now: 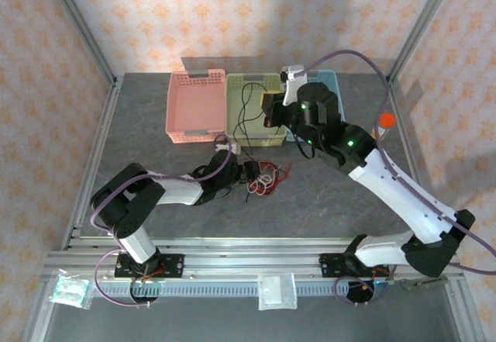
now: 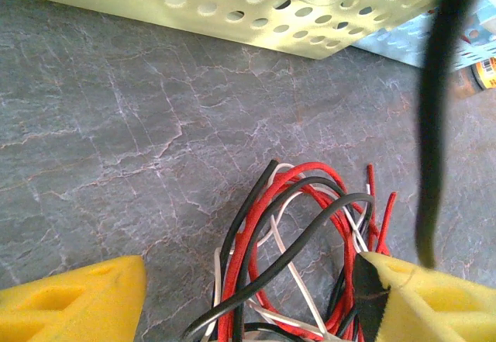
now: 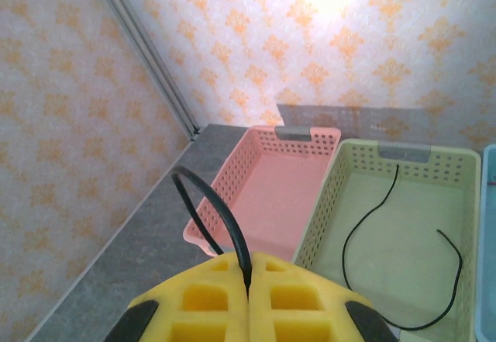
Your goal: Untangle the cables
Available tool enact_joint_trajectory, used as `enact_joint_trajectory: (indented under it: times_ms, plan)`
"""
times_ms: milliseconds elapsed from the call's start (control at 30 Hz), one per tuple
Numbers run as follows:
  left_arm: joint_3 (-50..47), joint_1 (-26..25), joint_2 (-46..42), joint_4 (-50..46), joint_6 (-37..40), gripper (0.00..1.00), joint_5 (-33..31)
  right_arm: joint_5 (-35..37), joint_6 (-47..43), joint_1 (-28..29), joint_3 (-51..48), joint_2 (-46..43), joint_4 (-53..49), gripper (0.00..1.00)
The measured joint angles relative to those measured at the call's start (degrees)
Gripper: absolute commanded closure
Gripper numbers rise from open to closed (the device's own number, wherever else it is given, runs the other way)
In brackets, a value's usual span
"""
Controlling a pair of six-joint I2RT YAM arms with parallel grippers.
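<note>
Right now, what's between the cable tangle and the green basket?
Bare table separates the cable tangle from the green basket, per the left wrist view. A blurred black cable hangs across that view's right side.

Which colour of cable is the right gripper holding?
A black cable: it arcs up from between the shut fingers of the right gripper. The red cable and white cable lie tangled on the table.

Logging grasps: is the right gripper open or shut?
Shut on a black cable: the right gripper has its yellow pads pressed together, the cable pinched at their seam.
</note>
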Motion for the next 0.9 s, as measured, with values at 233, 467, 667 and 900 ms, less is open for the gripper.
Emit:
enact_joint_trajectory:
  times_ms: [233,467,667,900]
  plan:
    - [0.0,0.0,0.5,0.0,-0.4,0.27,-0.3,4.7,-0.8,0.0,1.4,-1.7,-2.3,1.00]
    - [-0.3,0.0,-5.2,-3.8,-0.2,0.27,-4.4,11.2,-0.9,0.0,1.9,-2.5,-2.5,1.00]
    - [-2.5,0.0,-17.5,-7.6,0.9,0.27,-10.5,14.9,-1.5,-0.9,6.4,0.7,-2.6,1.00]
    - [-7.3,2.6,-29.1,-12.2,1.1,0.27,-12.7,14.9,-1.2,-6.0,11.9,8.8,-1.7,1.00]
